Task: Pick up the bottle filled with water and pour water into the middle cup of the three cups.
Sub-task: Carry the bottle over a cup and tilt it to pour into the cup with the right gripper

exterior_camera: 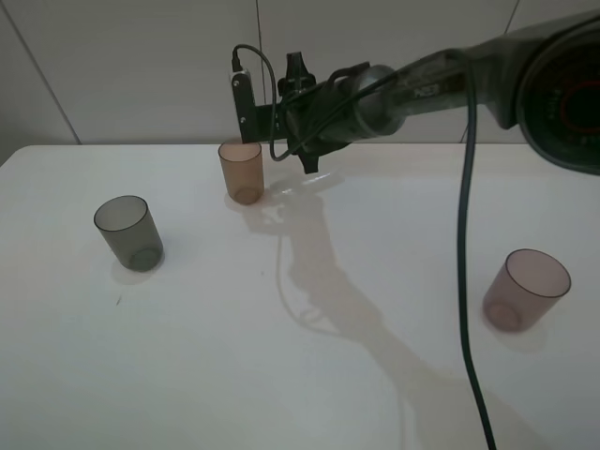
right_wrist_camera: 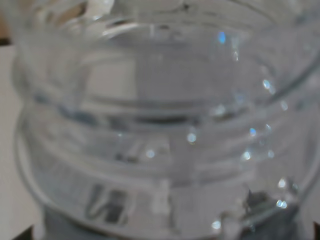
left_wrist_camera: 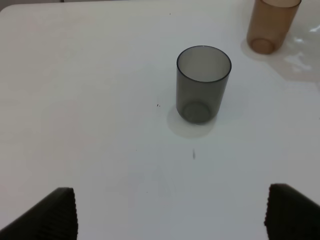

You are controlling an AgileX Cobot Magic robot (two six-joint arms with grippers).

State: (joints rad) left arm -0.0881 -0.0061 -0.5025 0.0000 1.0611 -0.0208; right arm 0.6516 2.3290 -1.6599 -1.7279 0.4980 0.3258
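Pouring looks the step in hand: the right gripper (exterior_camera: 307, 159) is clamped shut, apparently on the bottle (right_wrist_camera: 160, 125), which fills its wrist view. From the high camera the middle cup (exterior_camera: 242, 171) stands upright at 11 o'clock on the table (exterior_camera: 187, 356), just beside the gripper at its 9 o'clock, so the neck must tip that way; the bottle's tilt I cannot tell. The left gripper (left_wrist_camera: 170, 212) hangs wide open by the grey tumbler (left_wrist_camera: 202, 82), at 9 o'clock

Right arm (exterior_camera: 422, 84) stretched to the far middle, right claw (exterior_camera: 307, 157) clamped (on the bottle (right_wrist_camera: 160, 125)), left claw (left_wrist_camera: 172, 214) spread wide.
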